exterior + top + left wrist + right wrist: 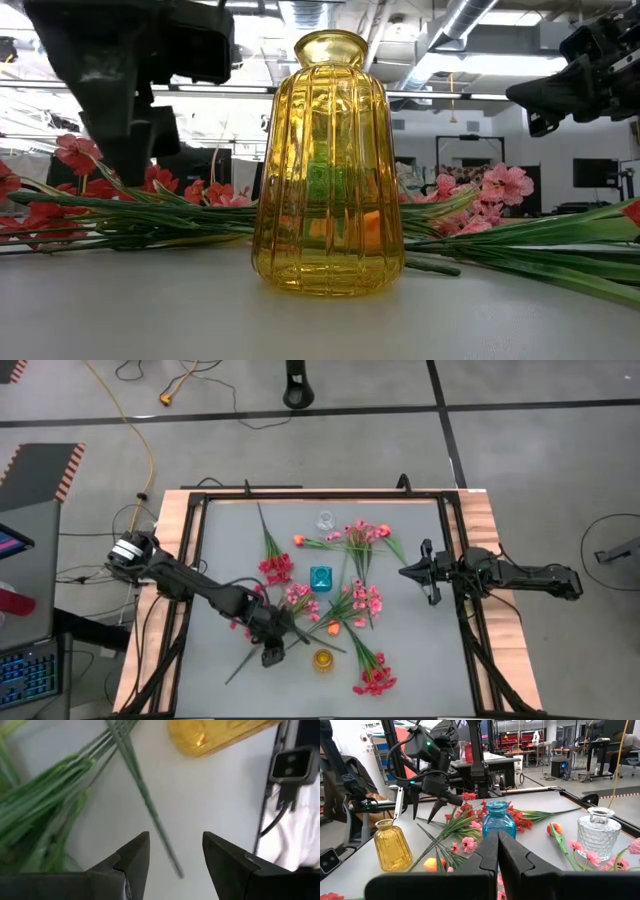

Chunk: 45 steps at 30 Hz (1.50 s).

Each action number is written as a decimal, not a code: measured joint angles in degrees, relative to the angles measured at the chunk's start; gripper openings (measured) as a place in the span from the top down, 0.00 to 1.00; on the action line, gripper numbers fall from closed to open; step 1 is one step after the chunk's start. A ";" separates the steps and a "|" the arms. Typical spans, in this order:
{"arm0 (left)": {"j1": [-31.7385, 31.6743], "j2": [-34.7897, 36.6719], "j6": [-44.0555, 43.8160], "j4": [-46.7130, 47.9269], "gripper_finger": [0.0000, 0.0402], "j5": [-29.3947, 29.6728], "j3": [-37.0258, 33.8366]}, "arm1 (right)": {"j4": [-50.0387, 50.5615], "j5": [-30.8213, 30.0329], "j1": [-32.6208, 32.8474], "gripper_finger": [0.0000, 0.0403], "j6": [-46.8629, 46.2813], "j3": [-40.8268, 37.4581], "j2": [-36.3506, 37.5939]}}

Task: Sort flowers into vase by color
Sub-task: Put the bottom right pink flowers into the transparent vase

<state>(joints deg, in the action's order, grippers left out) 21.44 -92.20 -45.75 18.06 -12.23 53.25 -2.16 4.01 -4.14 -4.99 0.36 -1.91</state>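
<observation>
We find the left gripper (175, 852) parted and empty above a thin green stem (145, 800) near the ribbed yellow glass vase (322, 659). The flowers (355, 575) lie strewn mid-table. We judge them light, limp and springy, best pinched mid-stem. The right gripper (498, 851) waits closed at the right edge, holding nothing

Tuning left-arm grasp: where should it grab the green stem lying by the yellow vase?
Grip the green stem on its bare stretch near the cut end, from straight above. It lies flat, passing between the left gripper's open jaws, away from the leaves and yellow vase.
</observation>
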 joint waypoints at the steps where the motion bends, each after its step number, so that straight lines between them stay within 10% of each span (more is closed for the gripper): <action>1: 0.27 -0.34 -1.01 -0.22 0.58 0.00 0.07 | -0.01 0.02 0.00 0.91 0.00 0.00 -0.01; 38: 0.30 -8.30 -3.48 -5.08 0.58 1.33 -0.02 | -0.10 0.00 0.00 0.91 -0.02 0.01 -0.01; 45: -0.02 -8.05 -2.53 -4.97 0.71 1.15 0.00 | -0.14 0.00 0.00 0.91 0.05 0.02 -0.02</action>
<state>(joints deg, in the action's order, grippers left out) 21.42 -100.25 -48.27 13.10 -11.08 53.25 -2.31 4.01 -4.14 -4.94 0.38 -1.93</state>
